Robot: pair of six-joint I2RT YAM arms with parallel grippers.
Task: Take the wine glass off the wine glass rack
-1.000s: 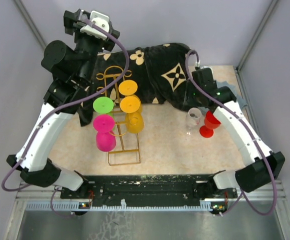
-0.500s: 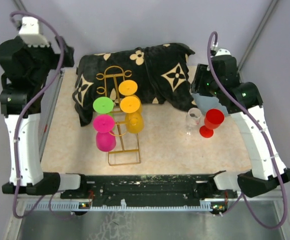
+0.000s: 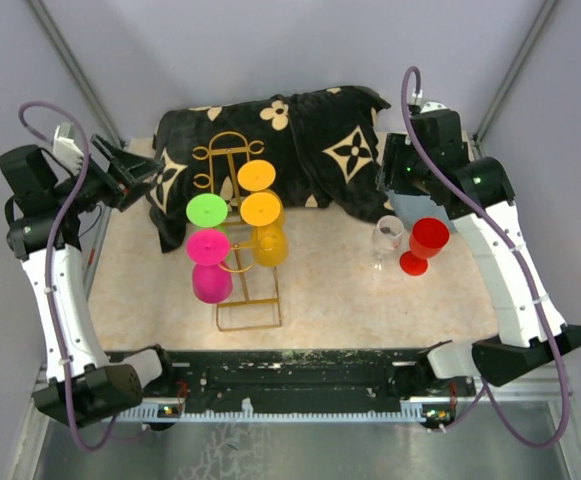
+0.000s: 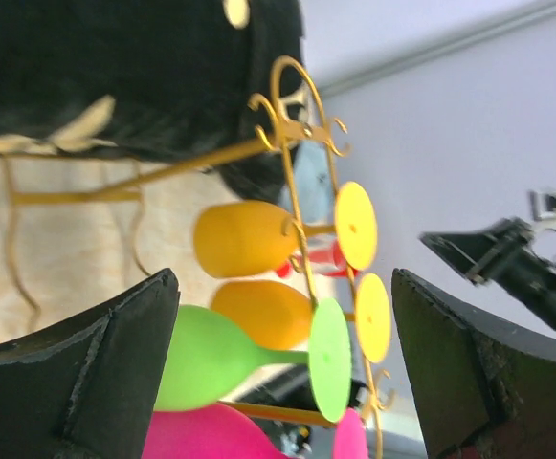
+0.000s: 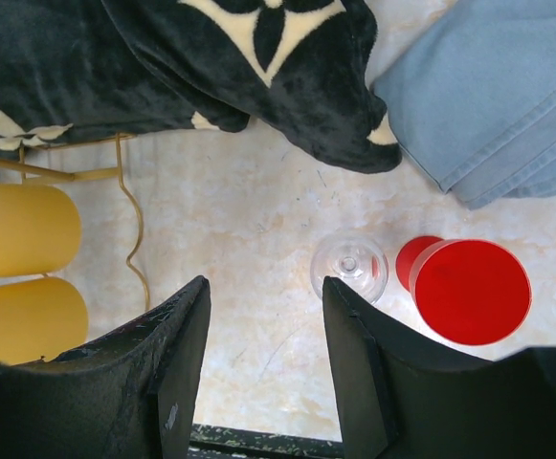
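Note:
The gold wire wine glass rack (image 3: 232, 150) stands left of centre, partly on the black cloth. Upside-down glasses hang from it: a green one (image 3: 207, 210), a pink one (image 3: 208, 247) and two orange ones (image 3: 261, 209). My left gripper (image 3: 148, 168) is open and empty at the far left, apart from the rack and pointing toward it. Its wrist view shows the rack (image 4: 287, 163) and the green glass (image 4: 230, 354) between the open fingers (image 4: 282, 282). My right gripper (image 5: 263, 287) is open and empty, raised above the table left of a clear glass (image 5: 349, 266).
A clear glass (image 3: 388, 235) and a red glass (image 3: 425, 243) stand upright on the table at the right. A black floral cloth (image 3: 300, 140) lies across the back. A blue cloth (image 5: 507, 105) lies at the back right.
My left arm has swung away from above the rack, out to the left and down, and now faces the rack from the side. My right arm has lifted and drawn back from the red glass.

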